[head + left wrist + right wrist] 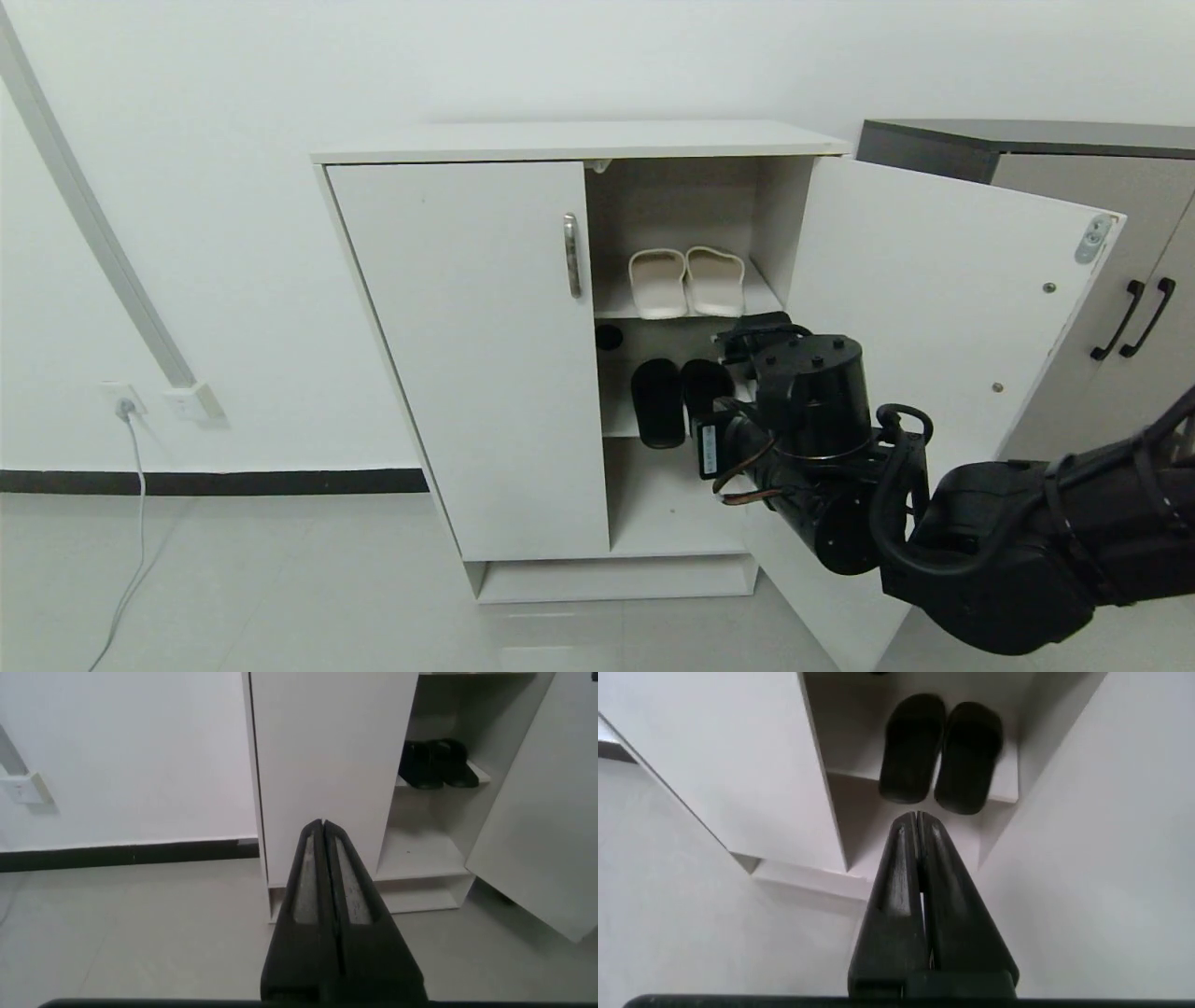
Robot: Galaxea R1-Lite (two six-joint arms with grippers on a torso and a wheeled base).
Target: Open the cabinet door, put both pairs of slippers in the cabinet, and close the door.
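The white cabinet (579, 140) stands against the wall with its right door (934, 308) swung open and its left door (467, 355) closed. A pair of white slippers (686, 280) lies on the upper shelf. A pair of black slippers (677, 397) (941, 751) (437, 763) lies on the middle shelf. My right gripper (918, 819) is shut and empty, just in front of the open compartment, a little short of the black slippers and beside the open door. My left gripper (322, 826) is shut and empty, low above the floor, well back from the cabinet.
A grey cabinet (1102, 261) with black handles stands close behind the open door on the right. A wall socket with a cable (126, 406) is at the left. The left door's metal handle (570, 255) is beside the opening. Bare tiled floor (280, 579) lies in front.
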